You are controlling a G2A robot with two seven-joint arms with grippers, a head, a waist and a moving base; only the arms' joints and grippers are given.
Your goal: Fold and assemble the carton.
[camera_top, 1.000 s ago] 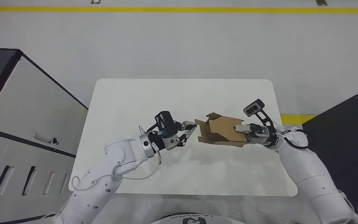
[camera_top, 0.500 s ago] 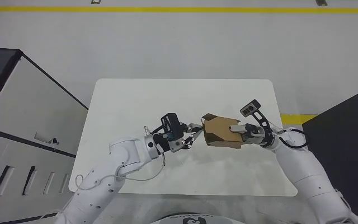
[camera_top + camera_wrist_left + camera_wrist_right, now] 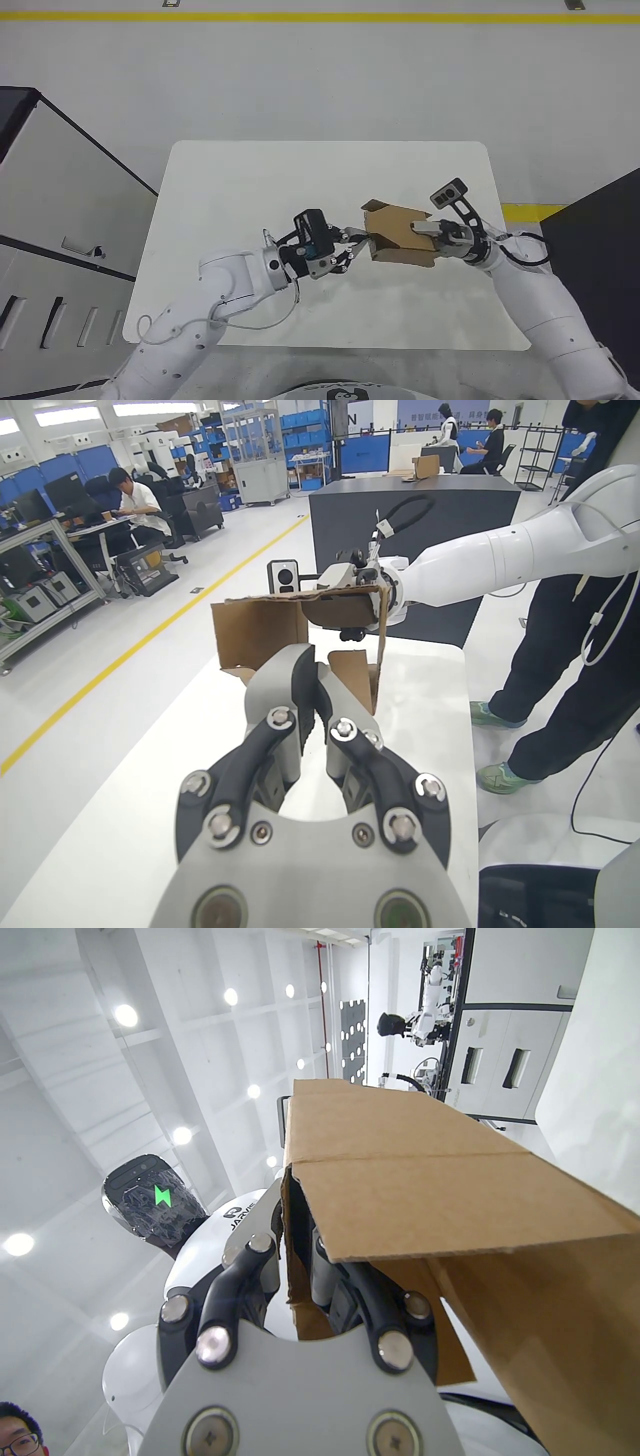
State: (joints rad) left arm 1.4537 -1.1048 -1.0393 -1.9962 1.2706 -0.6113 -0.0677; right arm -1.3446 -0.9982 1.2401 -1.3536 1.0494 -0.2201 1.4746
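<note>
Step in hand, as judged: closing the left-end flaps of the brown corrugated cardboard carton, which sits over the white counter, right of centre. The right end effector pinches its right wall. The left end effector, fingers pressed together, sits just beside a lower flap. The next move calls for a square inward push.
</note>
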